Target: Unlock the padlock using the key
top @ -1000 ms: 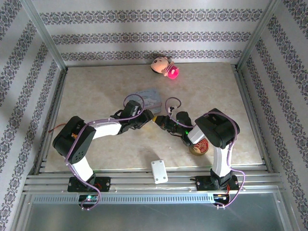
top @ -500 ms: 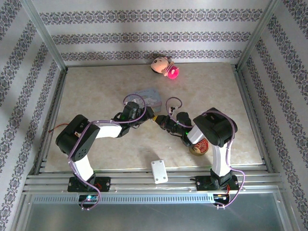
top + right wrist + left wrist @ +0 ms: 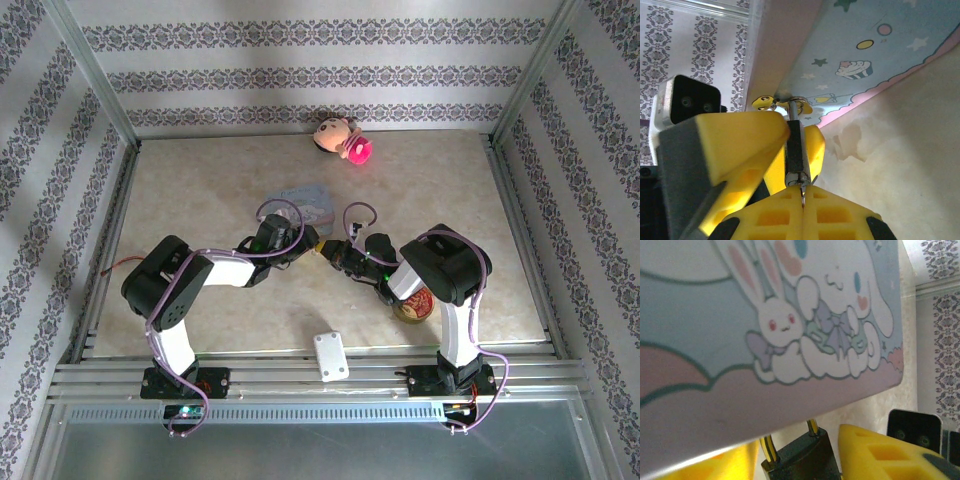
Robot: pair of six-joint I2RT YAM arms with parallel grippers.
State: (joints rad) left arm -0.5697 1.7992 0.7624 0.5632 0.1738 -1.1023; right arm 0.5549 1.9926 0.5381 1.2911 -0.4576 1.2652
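Observation:
The padlock [image 3: 796,145] is a small dark metal block with a thin shackle [image 3: 769,447], held just in front of the pale-blue cartoon tin [image 3: 790,315]. My left gripper [image 3: 800,460] is closing on its body, with one yellow finger [image 3: 880,450] on each side. My right gripper [image 3: 803,192] is shut on the key [image 3: 803,189], whose thin blade meets the lock's silver bottom end. In the top view both grippers, left [image 3: 305,240] and right [image 3: 340,252], meet tip to tip at the padlock [image 3: 322,247].
The pale-blue tin [image 3: 305,203] lies just behind the grippers. A round red tin [image 3: 415,303] sits under the right arm. A white block [image 3: 330,356] rests at the near edge, and a doll head with a pink ball [image 3: 342,138] by the back wall.
The left arm's elbow and shoulder link have shifted slightly to the right. Both grippers stay joined at the padlock in nearly the same spot.

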